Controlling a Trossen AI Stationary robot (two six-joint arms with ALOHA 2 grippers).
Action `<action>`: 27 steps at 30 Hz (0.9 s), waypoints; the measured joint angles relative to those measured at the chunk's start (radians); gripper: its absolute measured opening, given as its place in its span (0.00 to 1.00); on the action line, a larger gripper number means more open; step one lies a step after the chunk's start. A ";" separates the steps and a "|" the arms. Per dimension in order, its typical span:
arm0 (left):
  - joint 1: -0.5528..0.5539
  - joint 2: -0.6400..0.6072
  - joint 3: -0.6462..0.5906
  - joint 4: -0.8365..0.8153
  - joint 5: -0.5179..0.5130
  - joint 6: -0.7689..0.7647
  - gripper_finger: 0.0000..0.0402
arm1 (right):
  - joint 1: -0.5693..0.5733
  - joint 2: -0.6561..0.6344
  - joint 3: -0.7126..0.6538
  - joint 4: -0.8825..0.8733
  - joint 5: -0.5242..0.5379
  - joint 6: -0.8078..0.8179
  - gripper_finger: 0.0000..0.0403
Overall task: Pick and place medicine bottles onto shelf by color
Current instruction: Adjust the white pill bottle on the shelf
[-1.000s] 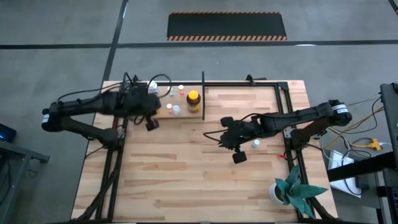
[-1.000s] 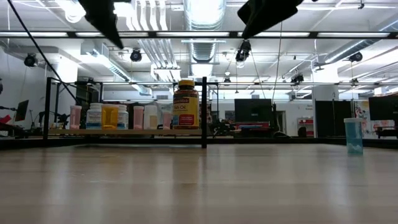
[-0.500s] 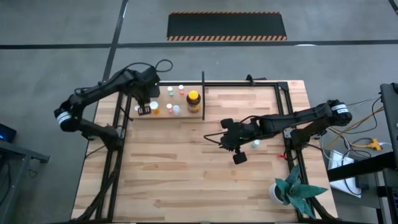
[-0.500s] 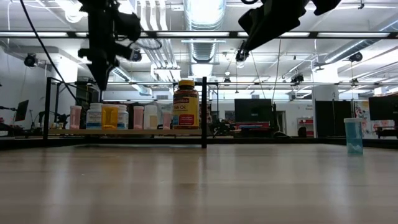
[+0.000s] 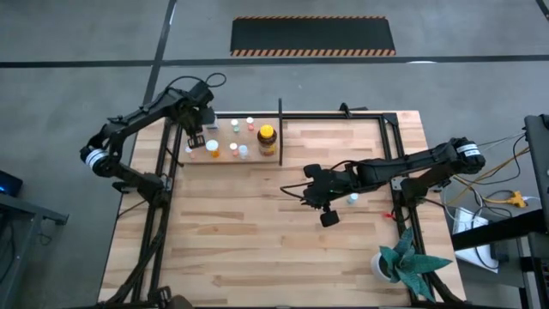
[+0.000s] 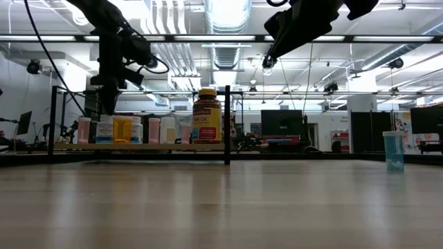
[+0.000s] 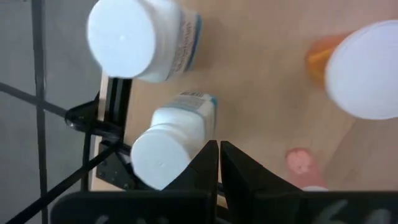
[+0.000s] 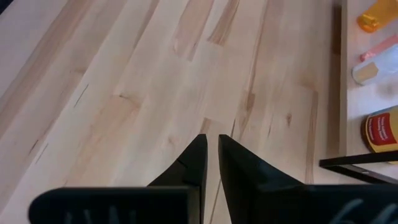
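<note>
Standing in a row on the shelf (image 5: pixel 225 160) at the upper left of the table (image 5: pixel 257 232), most of the medicine bottles (image 6: pixel 131 130) look already placed, with the big amber jar (image 6: pixel 207 116) at the row's right end beside the black divider post (image 6: pixel 227 124). One pale blue bottle (image 6: pixel 393 151) is left out on the bare wood at the right of the low view, well apart from the shelf, so the job seems nearly finished but not done.

The left gripper (image 5: pixel 196 140) hangs over the shelf's left end; its wrist view shows the fingers (image 7: pixel 200 167) pressed together with nothing between them, just above two white-capped bottles (image 7: pixel 166 142). The right gripper (image 5: pixel 328 215) sits mid-table near the lone blue bottle, fingers (image 8: pixel 197 163) also closed and empty. That bottle probably goes next.
</note>
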State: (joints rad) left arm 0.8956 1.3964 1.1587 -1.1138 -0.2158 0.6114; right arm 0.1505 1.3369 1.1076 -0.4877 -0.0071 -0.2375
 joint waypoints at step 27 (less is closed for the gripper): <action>0.061 -0.001 -0.002 0.057 -0.052 0.008 0.00 | 0.000 0.000 0.000 0.006 0.000 0.002 0.08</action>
State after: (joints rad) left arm 0.9565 1.3954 1.1564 -1.0572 -0.2678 0.6193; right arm 0.1505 1.3369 1.1078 -0.4812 -0.0067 -0.2356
